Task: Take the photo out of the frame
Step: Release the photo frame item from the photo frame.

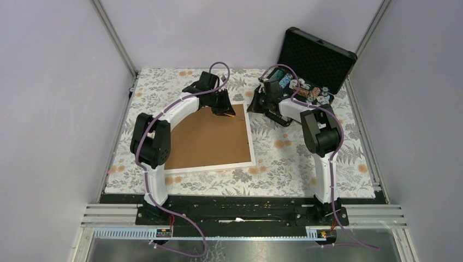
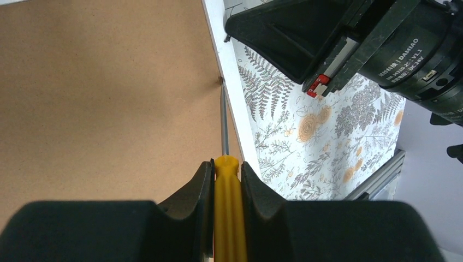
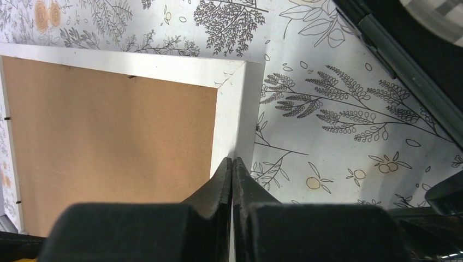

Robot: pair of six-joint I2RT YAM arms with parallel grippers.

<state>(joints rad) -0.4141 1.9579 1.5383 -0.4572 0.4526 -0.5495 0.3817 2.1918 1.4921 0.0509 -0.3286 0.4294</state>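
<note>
The frame point(image 3: 232, 103) lies face down on the desk, its backing point(image 1: 210, 139) in place. The photo is unseen, presumably inside. The left end effector point(image 2: 225, 166) clamps a screwdriver point(image 2: 226, 218), tip at the backing's right edge. The right end effector point(image 3: 233, 164), pressed together and empty, sits on the frame's border. Everything remains.

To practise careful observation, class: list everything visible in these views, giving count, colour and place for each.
frame: one, white border, brown back up, lying left of centre
photo: none visible
screwdriver: one, yellow handle, tip at the frame's inner edge
case: one, black, open, far right, holding chips
tablecloth: one, grey floral, under everything
left gripper: black, shut on screwdriver
right gripper: black, shut, tips at frame's border
</note>
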